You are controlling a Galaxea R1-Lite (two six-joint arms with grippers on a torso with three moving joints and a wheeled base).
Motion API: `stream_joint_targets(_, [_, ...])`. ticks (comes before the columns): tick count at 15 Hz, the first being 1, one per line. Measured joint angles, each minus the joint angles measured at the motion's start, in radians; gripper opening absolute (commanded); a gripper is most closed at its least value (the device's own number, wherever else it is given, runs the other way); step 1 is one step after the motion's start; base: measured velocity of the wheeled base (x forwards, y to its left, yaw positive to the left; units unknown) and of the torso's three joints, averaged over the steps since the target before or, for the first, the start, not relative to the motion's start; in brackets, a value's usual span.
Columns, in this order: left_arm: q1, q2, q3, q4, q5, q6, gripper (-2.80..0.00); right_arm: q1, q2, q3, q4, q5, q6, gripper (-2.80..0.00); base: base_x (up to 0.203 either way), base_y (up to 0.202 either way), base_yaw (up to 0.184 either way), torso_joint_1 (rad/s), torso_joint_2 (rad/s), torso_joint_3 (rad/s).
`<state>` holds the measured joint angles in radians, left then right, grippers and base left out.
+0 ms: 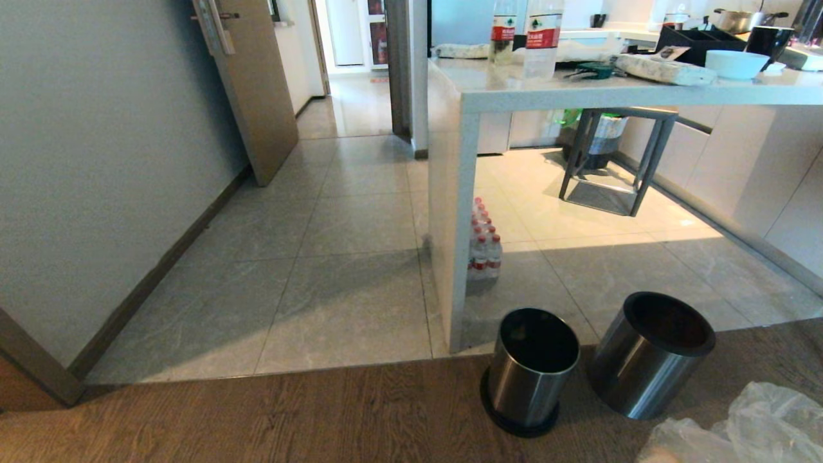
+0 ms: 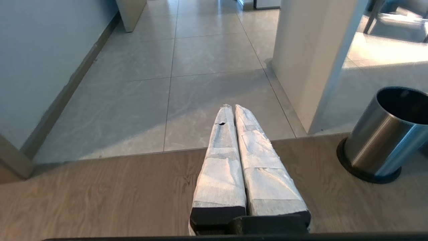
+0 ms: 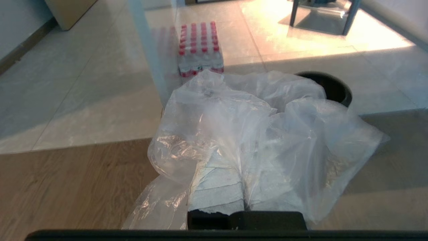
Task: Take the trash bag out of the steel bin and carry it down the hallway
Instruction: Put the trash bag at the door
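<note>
Wood-plank floor (image 1: 257, 418) fills the bottom of the head frame and meets grey marbled tiles of the hallway (image 1: 334, 244), which runs to the upper left past a brown door (image 1: 257, 83). A white worktop (image 1: 643, 90) crosses the upper right. The steel bin (image 1: 530, 370) stands lower centre, its separate steel sleeve (image 1: 649, 354) just beside it. The head view and the right wrist view show a red-capped bottle pack (image 3: 199, 48) clearly. There the trash bag (image 3: 254, 134) drapes over the right pincer (image 3: 243, 187), clamped on it; the left pincer (image 2: 234, 113) is together, holding nothing.
</note>
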<state>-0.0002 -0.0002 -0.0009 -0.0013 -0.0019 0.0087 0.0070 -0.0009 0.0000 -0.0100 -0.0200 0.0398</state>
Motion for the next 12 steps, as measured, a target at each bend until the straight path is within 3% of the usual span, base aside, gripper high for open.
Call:
stream_joint_targets(6, [0.0, 0.0, 0.001, 0.002, 0.0, -0.002, -2.8, 0.001, 0.0, 0.0, -0.001, 0.0, 0.0, -2.8, -0.001, 0.146, 0.0, 0.004, 0.0, 0.004])
stream_joint_targets(12, [0.0, 0.0, 0.001, 0.007, 0.0, -0.004, -2.8, 0.0, 0.0, 0.0, -0.002, 0.0, 0.0, -2.8, 0.0, 0.0, 0.0, 0.0, 0.0, 0.0])
